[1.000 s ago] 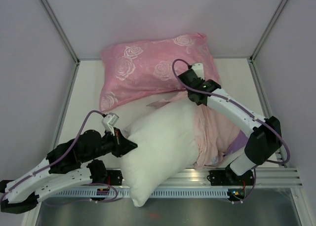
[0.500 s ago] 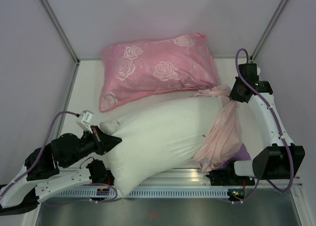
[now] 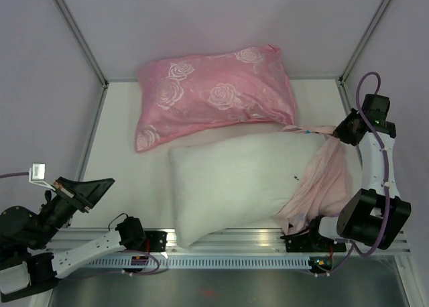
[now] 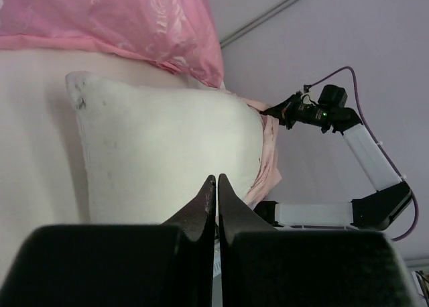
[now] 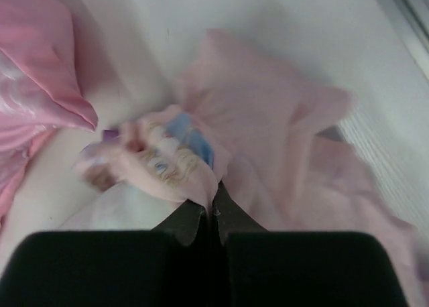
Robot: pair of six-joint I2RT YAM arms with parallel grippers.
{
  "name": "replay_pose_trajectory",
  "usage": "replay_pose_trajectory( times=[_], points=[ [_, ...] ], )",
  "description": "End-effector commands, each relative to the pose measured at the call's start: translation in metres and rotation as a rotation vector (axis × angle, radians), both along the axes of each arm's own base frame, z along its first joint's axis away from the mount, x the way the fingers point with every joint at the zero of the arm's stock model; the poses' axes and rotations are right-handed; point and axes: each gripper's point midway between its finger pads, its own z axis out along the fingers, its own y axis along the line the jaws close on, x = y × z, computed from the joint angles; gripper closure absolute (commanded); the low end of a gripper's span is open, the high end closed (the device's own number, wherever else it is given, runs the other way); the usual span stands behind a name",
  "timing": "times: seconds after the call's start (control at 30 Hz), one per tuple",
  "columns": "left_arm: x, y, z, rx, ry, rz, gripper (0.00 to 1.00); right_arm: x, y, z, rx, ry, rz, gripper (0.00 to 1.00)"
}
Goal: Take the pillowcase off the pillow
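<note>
The pillow [image 3: 234,176] is laid flat across the table [image 3: 117,126], just in front of a pink rose-patterned pillow [image 3: 208,96]. Most of it is bared; only its right end is wrapped in the pillowcase [image 3: 325,176], which is turned pale-pink side out and stretched taut up to the right gripper [image 3: 343,135], whose fingers are pinched on a printed fold. The left gripper [image 3: 107,183] is held well apart from the pillow, its fingers pressed together on nothing.
</note>
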Motion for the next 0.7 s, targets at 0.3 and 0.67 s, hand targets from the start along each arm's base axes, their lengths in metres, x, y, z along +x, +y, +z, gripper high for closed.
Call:
replay_pose_trajectory(
  times=[0.3, 0.67],
  points=[
    [0.021, -0.139, -0.036, 0.394, 0.059, -0.322, 0.59, 0.041, 0.093, 0.073, -0.107, -0.196, 0.344, 0.37],
    [0.026, -0.143, -0.144, 0.511, 0.420, -0.196, 0.16, -0.032, 0.159, 0.113, -0.092, -0.348, 0.506, 0.02]
  ],
)
